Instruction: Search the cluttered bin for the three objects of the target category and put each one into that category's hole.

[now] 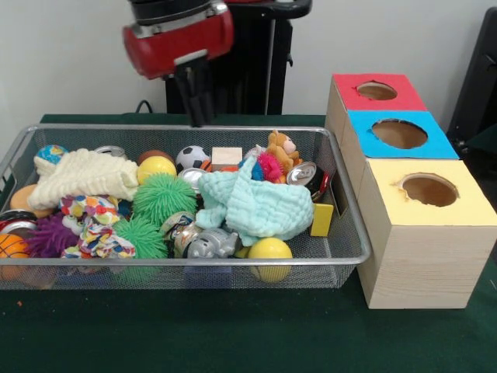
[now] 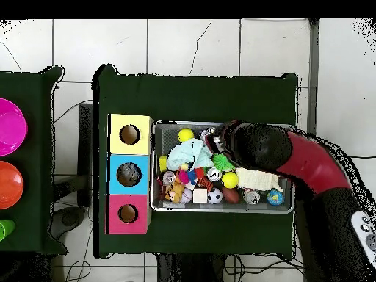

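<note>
The yellow ball (image 1: 269, 249) sits nearest, pressed against the front wall of the wire bin (image 1: 345, 203), with a small grey toy animal (image 1: 210, 244) just beside it. Behind them a pale mint cloth (image 1: 260, 203) lies crumpled over the middle, its long axis running toward the bin's right end. A cream knitted cloth (image 1: 84, 176) stretches along the left half, lengthwise with the bin. Between the two sit green spiky balls (image 1: 161, 197), a second yellow ball (image 1: 156, 166) and a soccer ball (image 1: 192, 156) near the back wall. A soda can (image 1: 305, 175) lies tilted at the back right corner, its top facing outward. The box with three holes stands just off the bin's right end — red hole (image 1: 377, 91), blue hole (image 1: 399, 133), yellow hole (image 1: 429, 189). My gripper (image 1: 198, 109) hangs above the front half of the bin, holding nothing; its fingers look drawn close together.
</note>
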`<state>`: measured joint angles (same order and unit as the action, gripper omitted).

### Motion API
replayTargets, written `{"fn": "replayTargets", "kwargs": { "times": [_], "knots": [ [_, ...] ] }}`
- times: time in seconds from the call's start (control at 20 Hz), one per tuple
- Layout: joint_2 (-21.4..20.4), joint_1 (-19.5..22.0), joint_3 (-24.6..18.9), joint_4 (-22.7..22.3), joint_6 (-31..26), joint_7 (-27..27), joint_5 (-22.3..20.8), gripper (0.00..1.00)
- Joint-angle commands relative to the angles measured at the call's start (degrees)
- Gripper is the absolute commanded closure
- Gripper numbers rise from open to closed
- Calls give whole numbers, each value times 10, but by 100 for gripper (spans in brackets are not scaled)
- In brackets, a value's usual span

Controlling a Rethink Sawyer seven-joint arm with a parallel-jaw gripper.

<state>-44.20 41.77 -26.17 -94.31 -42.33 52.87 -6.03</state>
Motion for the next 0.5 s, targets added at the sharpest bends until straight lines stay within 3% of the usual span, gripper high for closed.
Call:
{"fn": "replayTargets", "kwargs": {
  "times": [0.05, 0.4, 0.5],
  "knots": [
    [42, 47, -63, 49, -106, -184, -64, 100],
    [76, 108, -96, 86, -131, -231, -120, 100],
    [74, 126, -106, 76, -126, -236, -133, 100]
  ]
}}
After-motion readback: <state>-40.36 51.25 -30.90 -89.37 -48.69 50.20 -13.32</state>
